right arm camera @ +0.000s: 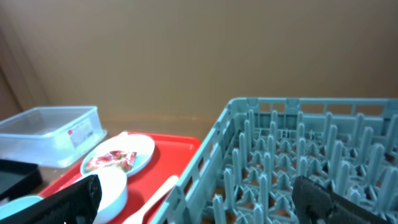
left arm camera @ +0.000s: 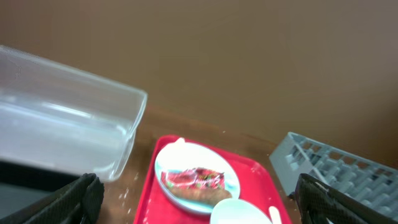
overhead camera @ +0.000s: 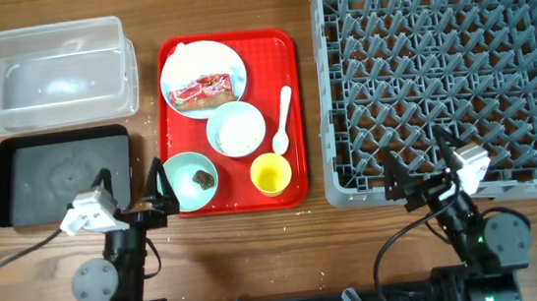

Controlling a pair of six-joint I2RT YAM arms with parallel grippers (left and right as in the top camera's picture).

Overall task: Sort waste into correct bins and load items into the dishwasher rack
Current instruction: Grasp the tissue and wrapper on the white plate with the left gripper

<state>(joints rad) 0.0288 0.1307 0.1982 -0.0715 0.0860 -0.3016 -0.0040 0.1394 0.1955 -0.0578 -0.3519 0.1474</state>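
Nothing sorted or loaded yet, by the look. The left gripper (overhead camera: 131, 186) hangs at the near side of the tabletop (overhead camera: 287, 238), between the black tray (overhead camera: 44, 182) and the red serving tray (overhead camera: 274, 56). Its fingers (left arm camera: 78, 199) are spread wide, holding nothing. The right gripper (overhead camera: 416, 161) is over the near-left corner of the dishwasher rack (overhead camera: 444, 79), fingers also spread and empty.

- **Far left of red tray:** snack wrapper (overhead camera: 203, 90) lying on the pale blue plate (overhead camera: 223, 58).
- **Mid-tray:** pale blue bowl (overhead camera: 214, 134) with a white fill, likely rice.
- **Near left:** mint-green bowl (overhead camera: 180, 174) with the brown scrap (overhead camera: 203, 179) inside.
- **Near right:** yellow cup (overhead camera: 271, 175).
- **Right side:** white spoon (overhead camera: 282, 119).
- **Far left of tabletop:** clear tub (overhead camera: 49, 78), looks empty.

Risks:
- The dishes sit close together, so wide fingers coming down on one could knock a neighbour.
- The crinkly wrapper may slip from a pinch or drag the plate.
- Tipping the rice bowl short of a bin would scatter grains.
- The spoon is thin and flat, hard to get under.
- Racking bowls before emptying them puts waste in the rack.
- The right arm reaching left could clip the rack wall.
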